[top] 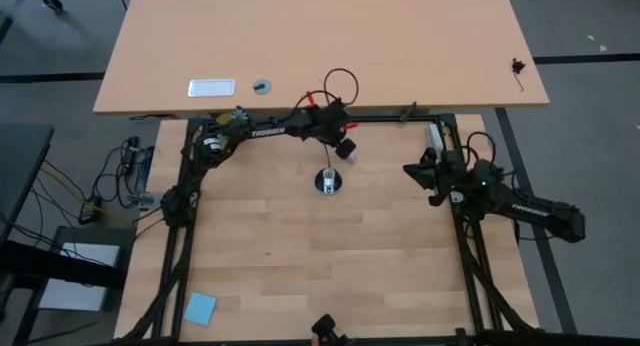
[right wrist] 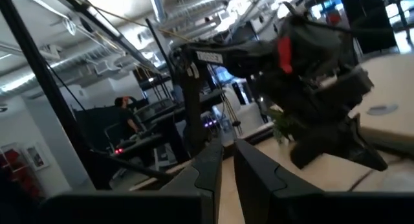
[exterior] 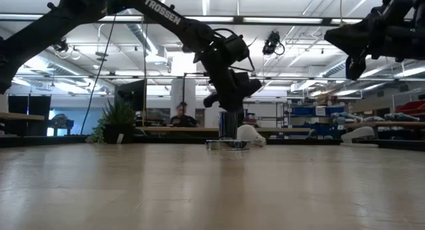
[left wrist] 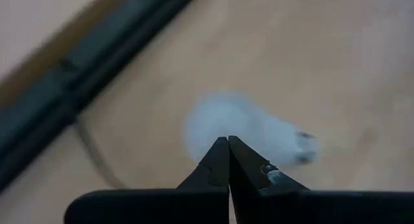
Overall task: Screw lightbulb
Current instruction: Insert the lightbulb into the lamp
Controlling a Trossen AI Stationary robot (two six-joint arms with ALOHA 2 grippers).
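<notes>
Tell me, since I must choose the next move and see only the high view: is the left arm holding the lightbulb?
Observer: No. The left gripper has its jaws shut and empty; the lightbulb rests on the table just beyond them.
Operator: Upright or lying down?
Observer: On its side, beside the socket disc, not in it.
Operator: And the right arm?
Observer: The right gripper hangs raised well above the table, holding nothing.
</notes>
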